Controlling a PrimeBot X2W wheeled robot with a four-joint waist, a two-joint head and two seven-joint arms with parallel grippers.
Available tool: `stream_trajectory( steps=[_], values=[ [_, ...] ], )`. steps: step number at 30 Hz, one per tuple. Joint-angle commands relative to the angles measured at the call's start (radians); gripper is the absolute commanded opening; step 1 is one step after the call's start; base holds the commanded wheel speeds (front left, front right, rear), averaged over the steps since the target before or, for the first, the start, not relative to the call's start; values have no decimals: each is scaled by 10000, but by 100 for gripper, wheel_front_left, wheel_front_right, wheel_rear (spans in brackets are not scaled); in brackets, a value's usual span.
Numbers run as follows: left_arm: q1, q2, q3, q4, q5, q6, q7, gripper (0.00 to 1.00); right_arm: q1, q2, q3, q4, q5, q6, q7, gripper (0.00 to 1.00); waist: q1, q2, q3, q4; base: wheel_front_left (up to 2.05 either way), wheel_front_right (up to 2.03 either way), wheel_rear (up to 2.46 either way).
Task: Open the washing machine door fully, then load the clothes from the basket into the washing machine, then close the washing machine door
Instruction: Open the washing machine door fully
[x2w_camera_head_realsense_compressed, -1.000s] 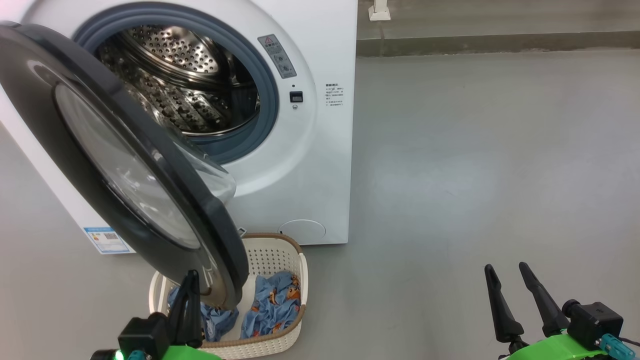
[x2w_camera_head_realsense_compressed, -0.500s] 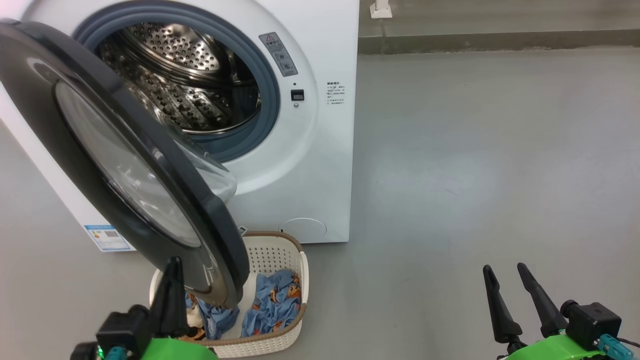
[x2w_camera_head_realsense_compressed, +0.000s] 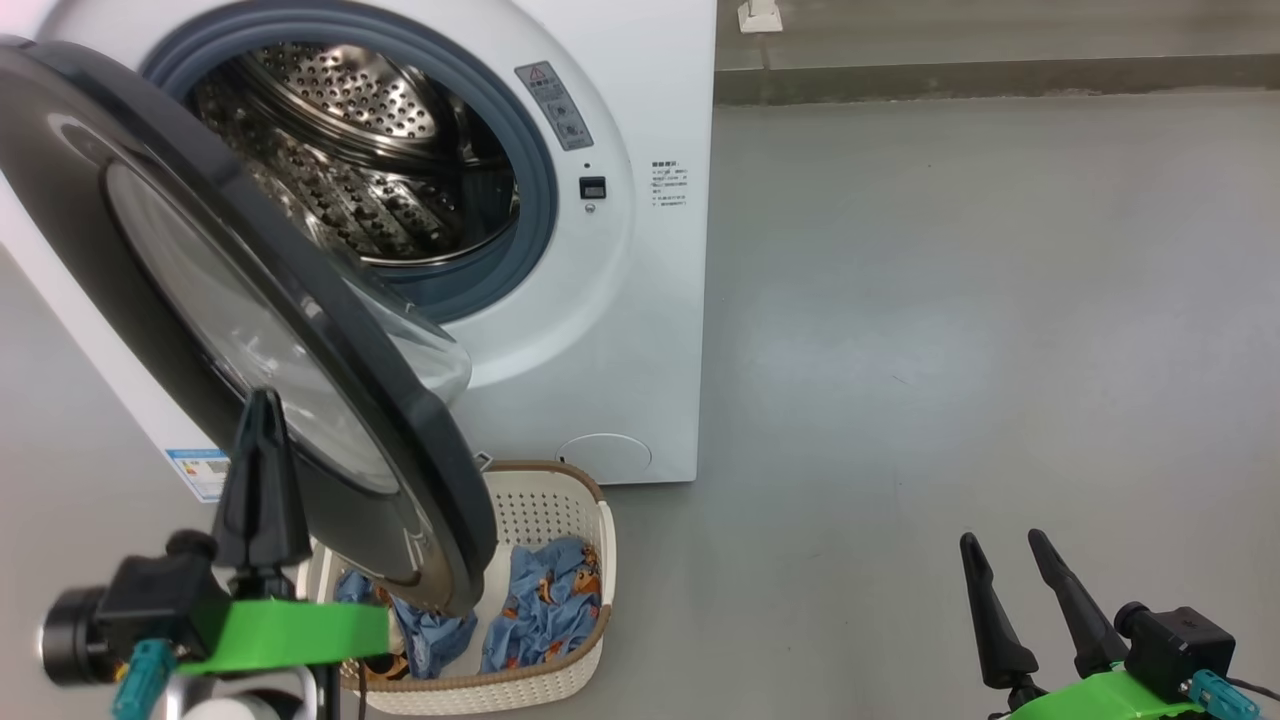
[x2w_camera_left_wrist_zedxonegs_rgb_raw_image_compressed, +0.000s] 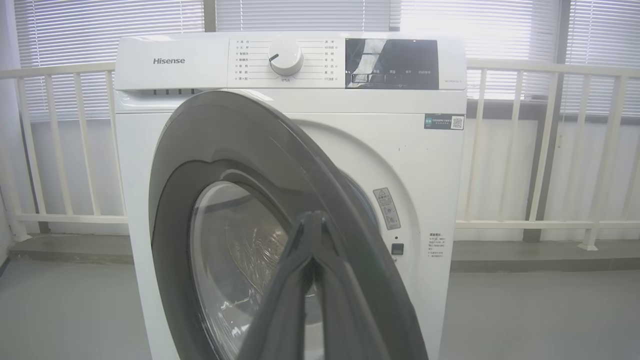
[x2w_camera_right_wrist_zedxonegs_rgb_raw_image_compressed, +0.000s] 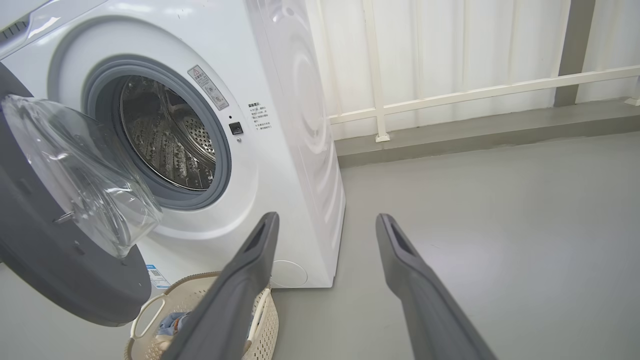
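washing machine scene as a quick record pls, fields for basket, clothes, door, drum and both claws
basket: on the floor, in front of the washing machine
clothes: two blue printed bundles in the basket
door: part open, angled out above the basket
drum: steel, nothing seen inside
left claw: shut, empty, raised before the door
right claw: open, empty, low over the floor
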Motion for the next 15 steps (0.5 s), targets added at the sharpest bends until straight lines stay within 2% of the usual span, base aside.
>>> stream_trajectory(
  steps=[1,8,15],
  values=[
    [-577,112,335,-441,113,-64,-61,0,-320,-54,277,-179,51,16,-122,100,0,0,-3,-15,0,0,0],
    [-1232,112,155,-965,175,-269,-61,0,-380,-55,347,-83,43,16,-122,100,0,0,-36,-99,0,0,0],
    [-1561,112,-463,-726,104,-426,-61,0,-406,-140,408,-41,31,16,-122,100,0,0,-75,-176,0,0,0]
  ],
)
